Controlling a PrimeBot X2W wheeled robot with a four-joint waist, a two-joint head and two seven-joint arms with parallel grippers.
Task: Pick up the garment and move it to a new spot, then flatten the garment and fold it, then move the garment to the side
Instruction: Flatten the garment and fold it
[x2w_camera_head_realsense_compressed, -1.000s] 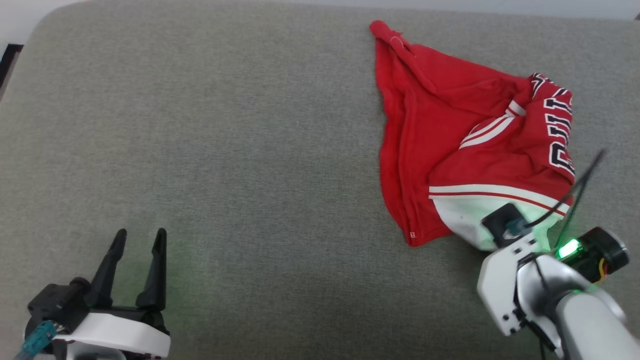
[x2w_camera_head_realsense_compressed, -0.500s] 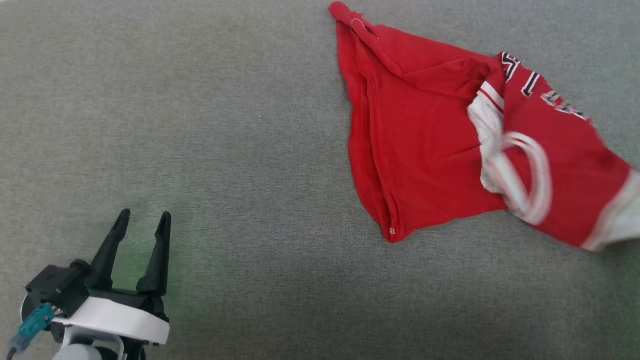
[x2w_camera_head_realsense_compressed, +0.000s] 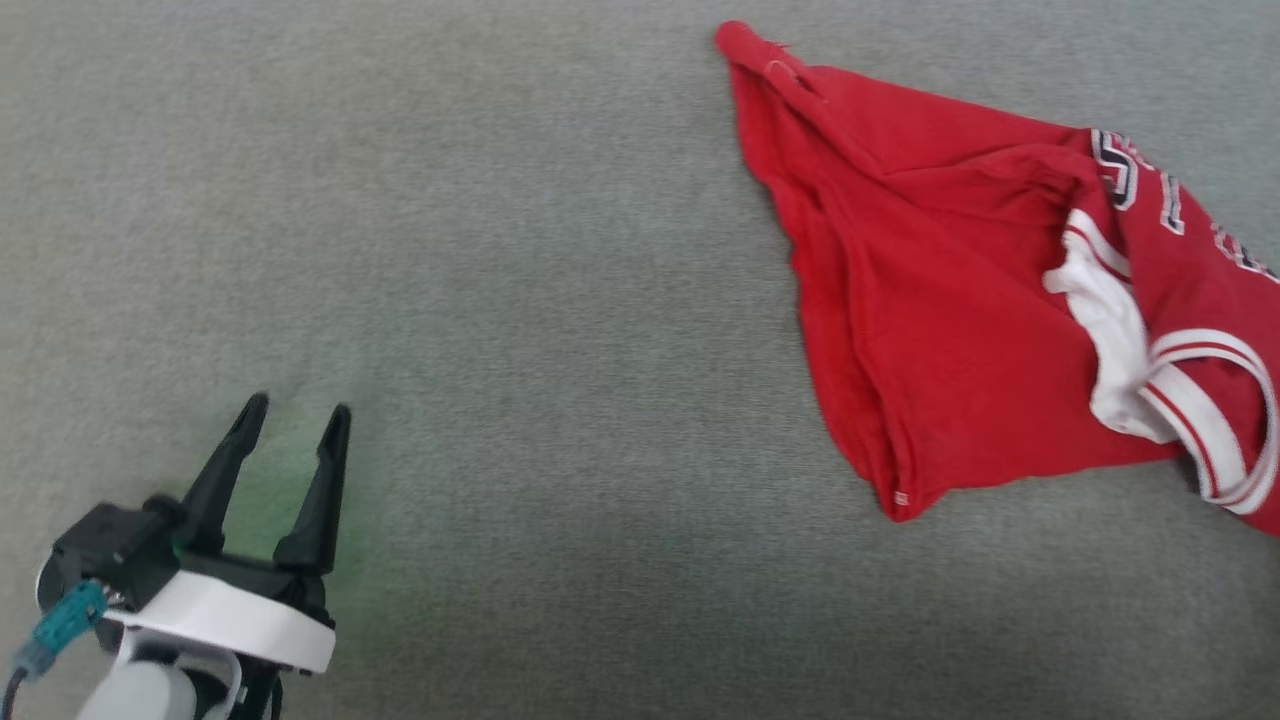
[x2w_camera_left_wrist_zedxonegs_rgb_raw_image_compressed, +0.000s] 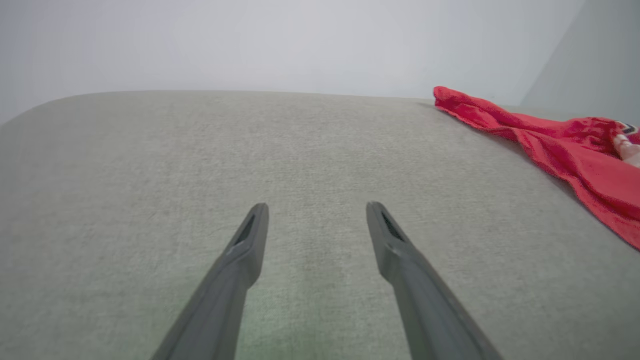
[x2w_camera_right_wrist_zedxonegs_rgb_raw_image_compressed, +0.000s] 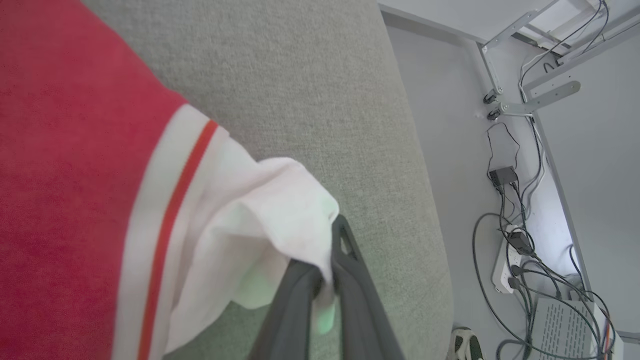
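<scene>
The garment (x2w_camera_head_realsense_compressed: 960, 300), a red jersey T-shirt with white sleeves and striped trim, lies rumpled at the upper right of the grey cushion and runs off the head view's right edge. Black white-edged letters show on its far fold. In the right wrist view my right gripper (x2w_camera_right_wrist_zedxonegs_rgb_raw_image_compressed: 327, 260) is shut on the white sleeve (x2w_camera_right_wrist_zedxonegs_rgb_raw_image_compressed: 270, 220) of the garment, with the red body (x2w_camera_right_wrist_zedxonegs_rgb_raw_image_compressed: 60, 165) stretched away to the left. My left gripper (x2w_camera_head_realsense_compressed: 295, 425) stands open at the lower left, far from the garment, nothing between its fingers (x2w_camera_left_wrist_zedxonegs_rgb_raw_image_compressed: 250, 245). The left wrist view shows the garment's red edge (x2w_camera_left_wrist_zedxonegs_rgb_raw_image_compressed: 565, 145) at right.
The grey fabric cushion (x2w_camera_head_realsense_compressed: 500, 300) spreads under everything. In the right wrist view its rounded edge (x2w_camera_right_wrist_zedxonegs_rgb_raw_image_compressed: 420, 175) drops to a pale floor with a power strip and tangled cables (x2w_camera_right_wrist_zedxonegs_rgb_raw_image_compressed: 520, 250), a metal frame (x2w_camera_right_wrist_zedxonegs_rgb_raw_image_compressed: 530, 95) and a shoe (x2w_camera_right_wrist_zedxonegs_rgb_raw_image_compressed: 462, 342).
The right gripper has closed on the white sleeve and pulled it out to the right, stretching the garment. The head camera has shifted. The left gripper stays open in place.
</scene>
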